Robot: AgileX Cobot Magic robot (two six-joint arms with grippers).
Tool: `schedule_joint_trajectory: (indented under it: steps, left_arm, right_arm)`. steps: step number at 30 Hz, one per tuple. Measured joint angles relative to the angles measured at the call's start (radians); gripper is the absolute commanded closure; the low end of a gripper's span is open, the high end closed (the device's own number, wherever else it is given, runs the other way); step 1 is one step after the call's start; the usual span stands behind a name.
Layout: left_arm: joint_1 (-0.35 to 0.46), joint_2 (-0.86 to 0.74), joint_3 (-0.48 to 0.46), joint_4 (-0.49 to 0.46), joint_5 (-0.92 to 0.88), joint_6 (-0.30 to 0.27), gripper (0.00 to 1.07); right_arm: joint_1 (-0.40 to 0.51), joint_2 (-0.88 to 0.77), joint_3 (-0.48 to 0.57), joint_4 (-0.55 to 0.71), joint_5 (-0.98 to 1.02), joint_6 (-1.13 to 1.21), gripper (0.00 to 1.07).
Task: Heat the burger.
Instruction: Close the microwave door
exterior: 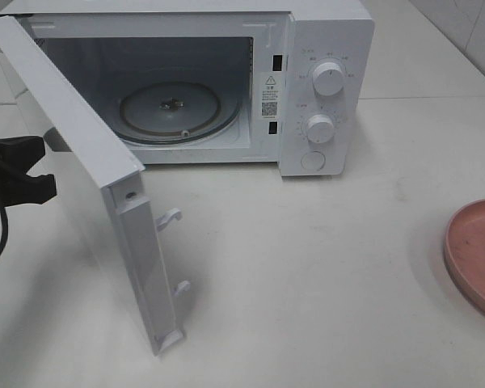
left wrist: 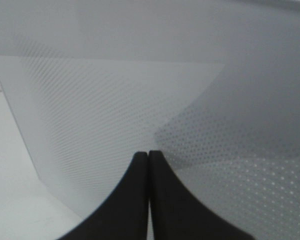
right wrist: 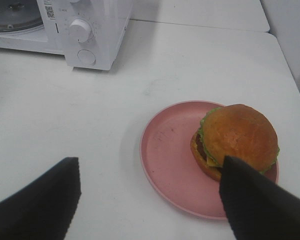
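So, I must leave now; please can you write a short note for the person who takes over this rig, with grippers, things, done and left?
Left gripper: shut, empty, close to the outer face of the open microwave door.
Right gripper: open, empty, above the table near the pink plate.
Burger: on the plate, to the right of the microwave, already heated.
Done: door open, turntable bare.
Left: close the door.
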Motion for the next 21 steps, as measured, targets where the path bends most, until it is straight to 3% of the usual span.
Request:
schedule_joint_trajectory:
  steps: [7, 16, 19, 21]
  left_arm:
    - [-0.148, 0.103, -0.092, -0.105, -0.033, 0.042, 1.07]
    - [-0.255, 0.202, -0.216, -0.219, -0.036, 0.095, 1.07]
    - [-0.285, 0.235, -0.270, -0.244, -0.018, 0.095, 1.07]
    - [-0.322, 0.272, -0.354, -0.268, 0.021, 0.106, 1.07]
  right_arm:
    - [0.000, 0.000, 0.000, 0.000, 0.000, 0.005, 0.32]
    - [0.000, 0.000, 0.000, 0.000, 0.000, 0.005, 0.32]
    - [0.000, 0.000, 0.000, 0.000, 0.000, 0.005, 0.32]
    - [0.000, 0.000, 0.000, 0.000, 0.000, 0.005, 0.32]
